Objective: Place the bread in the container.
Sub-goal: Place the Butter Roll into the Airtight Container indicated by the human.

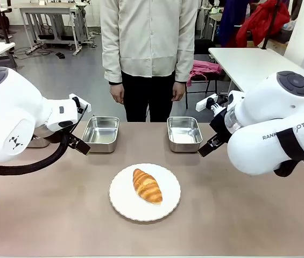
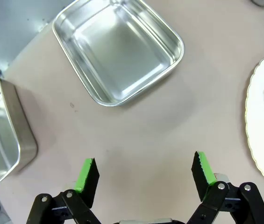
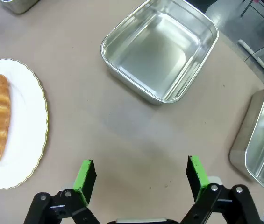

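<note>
You have nothing done yet: the bread (image 1: pixel 147 186) lies on the white plate (image 1: pixel 120 203) mid-tabletop, the left pan (image 1: pixel 100 133) and right pan (image 1: pixel 184 133) beyond it stand empty, and the left gripper (image 2: pixel 144 164) and right gripper (image 3: pixel 140 164) hover with fingers apart, holding nothing.

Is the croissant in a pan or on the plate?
Out: the golden-brown croissant lies on the round white scalloped plate.
</note>
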`<state>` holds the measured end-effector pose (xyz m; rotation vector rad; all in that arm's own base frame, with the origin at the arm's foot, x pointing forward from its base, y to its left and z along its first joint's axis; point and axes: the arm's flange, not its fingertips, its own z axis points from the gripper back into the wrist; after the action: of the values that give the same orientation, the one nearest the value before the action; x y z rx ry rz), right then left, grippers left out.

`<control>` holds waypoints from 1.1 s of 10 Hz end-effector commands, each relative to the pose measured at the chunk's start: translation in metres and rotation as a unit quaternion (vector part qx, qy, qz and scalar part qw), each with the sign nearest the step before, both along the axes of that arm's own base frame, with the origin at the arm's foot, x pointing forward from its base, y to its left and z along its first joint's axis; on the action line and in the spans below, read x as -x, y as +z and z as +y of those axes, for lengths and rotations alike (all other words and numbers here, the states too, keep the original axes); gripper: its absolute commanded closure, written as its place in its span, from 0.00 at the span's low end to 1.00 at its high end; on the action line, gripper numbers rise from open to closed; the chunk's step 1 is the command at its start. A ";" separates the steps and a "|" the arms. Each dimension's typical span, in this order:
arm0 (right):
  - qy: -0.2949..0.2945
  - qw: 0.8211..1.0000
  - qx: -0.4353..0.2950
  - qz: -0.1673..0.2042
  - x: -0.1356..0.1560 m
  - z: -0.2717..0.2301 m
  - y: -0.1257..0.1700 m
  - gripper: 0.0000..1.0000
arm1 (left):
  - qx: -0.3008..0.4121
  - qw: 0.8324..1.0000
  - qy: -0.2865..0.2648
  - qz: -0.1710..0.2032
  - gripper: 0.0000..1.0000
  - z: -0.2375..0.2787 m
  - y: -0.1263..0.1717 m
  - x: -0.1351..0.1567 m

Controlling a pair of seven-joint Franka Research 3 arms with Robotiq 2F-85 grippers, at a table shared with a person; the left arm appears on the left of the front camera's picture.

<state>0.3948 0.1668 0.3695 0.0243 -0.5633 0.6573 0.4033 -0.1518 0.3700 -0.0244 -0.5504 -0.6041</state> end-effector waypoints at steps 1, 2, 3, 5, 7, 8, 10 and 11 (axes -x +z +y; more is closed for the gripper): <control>0.000 1.000 0.000 0.000 0.000 0.000 0.001 0.00 | 0.000 1.000 0.000 0.000 0.00 0.000 0.000 0.000; 0.000 1.000 0.000 0.000 0.000 0.000 0.001 0.00 | 0.000 1.000 0.000 0.000 0.00 0.000 0.000 0.000; 0.000 1.000 0.000 0.000 0.000 0.000 0.001 0.00 | 0.000 1.000 0.000 0.000 0.00 0.000 0.000 0.000; 0.000 1.000 0.000 0.000 0.000 0.000 0.001 0.00 | 0.000 1.000 0.000 0.000 0.00 0.000 0.000 0.000; 0.000 1.000 0.000 0.000 0.000 0.000 0.001 0.00 | 0.000 1.000 0.000 0.000 0.00 0.000 0.000 0.000; 0.000 1.000 0.000 0.000 0.000 0.000 0.001 0.00 | 0.000 1.000 0.000 0.000 0.00 0.000 0.000 0.000; 0.000 1.000 0.000 0.000 0.000 0.000 0.000 0.00 | 0.000 1.000 0.000 0.000 0.00 0.000 0.000 0.000; -0.006 1.000 -0.009 -0.024 -0.003 -0.006 0.020 0.00 | 0.020 1.000 -0.003 -0.006 0.00 0.014 0.028 -0.002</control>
<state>0.3962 0.1656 0.3743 0.0245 -0.5762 0.6525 0.4047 -0.1501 0.3769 -0.0304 -0.5618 -0.5953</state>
